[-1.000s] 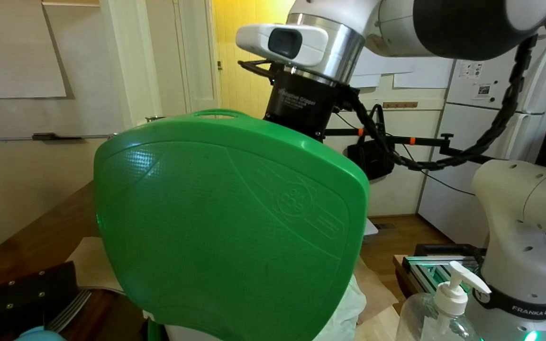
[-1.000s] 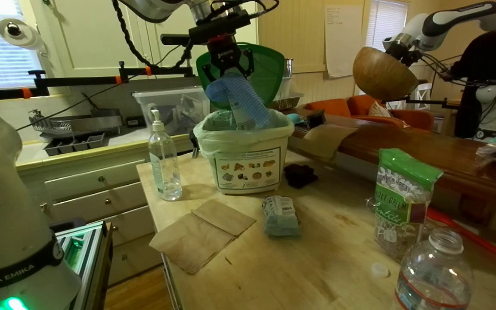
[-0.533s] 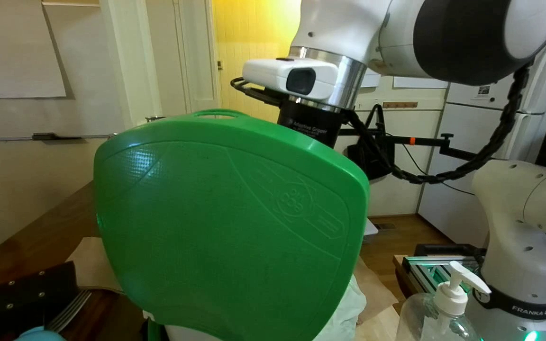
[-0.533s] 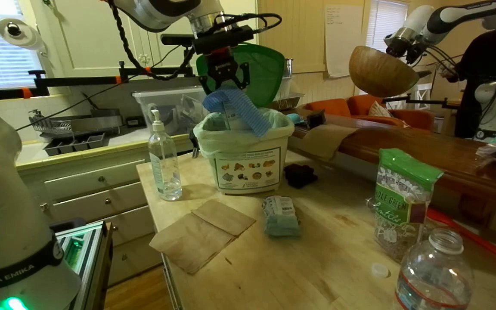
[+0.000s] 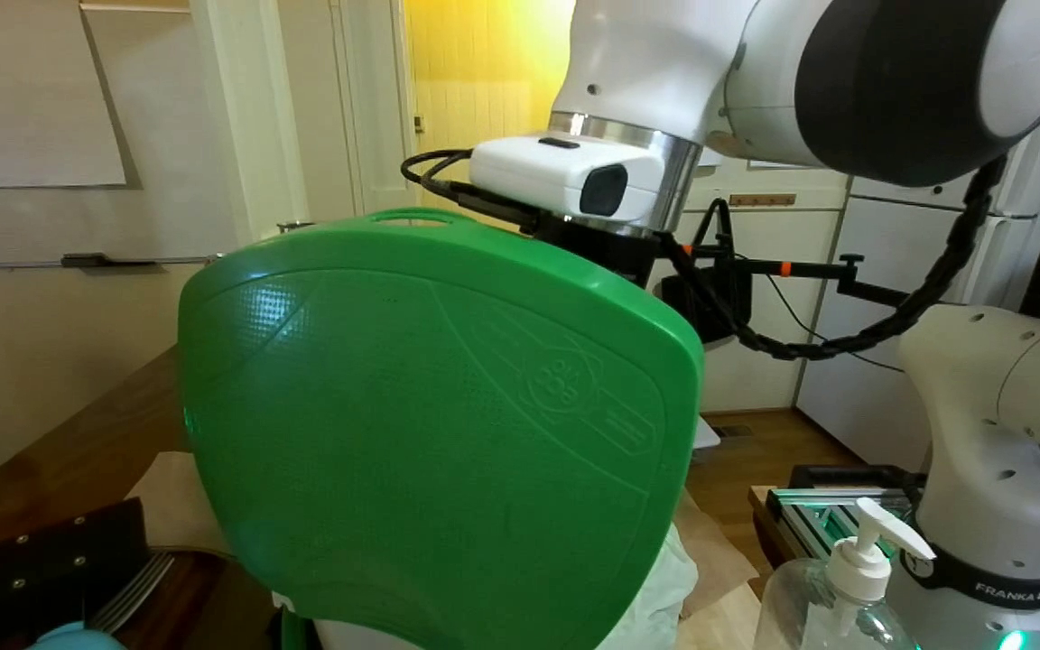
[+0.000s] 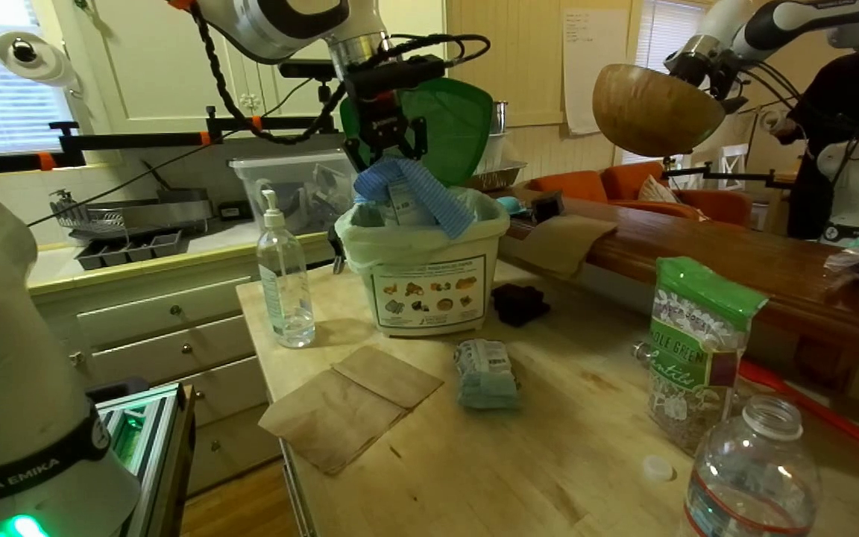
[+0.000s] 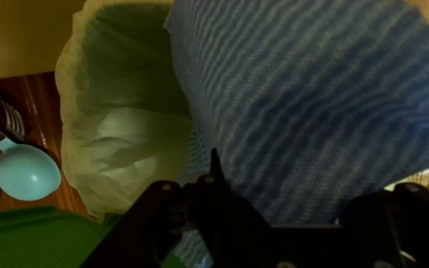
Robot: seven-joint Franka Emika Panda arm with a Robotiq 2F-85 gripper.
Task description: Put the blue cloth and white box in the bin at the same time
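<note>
**Both items poised at the target, release not yet done**

The blue cloth point(image 6: 437, 195) and the white box point(image 6: 408, 209) are together at the mouth of the bin point(image 6: 429, 277), so picking up and carrying look finished. The jaws stand partly apart, gripping the cloth between them; the box shows beneath its fold and is probably pinched in the same grasp, though that contact is hidden. The box's lower end seems to dip below the near rim. One tail of the cloth overlaps that rim; whether it touches I cannot tell. In the wrist view the liner point(image 7: 129, 130) gapes beside the cloth. The green lid point(image 5: 439, 406) stands open. What is left, I judge, is lowering slightly, getting the tail inside and letting both go at once.
</note>
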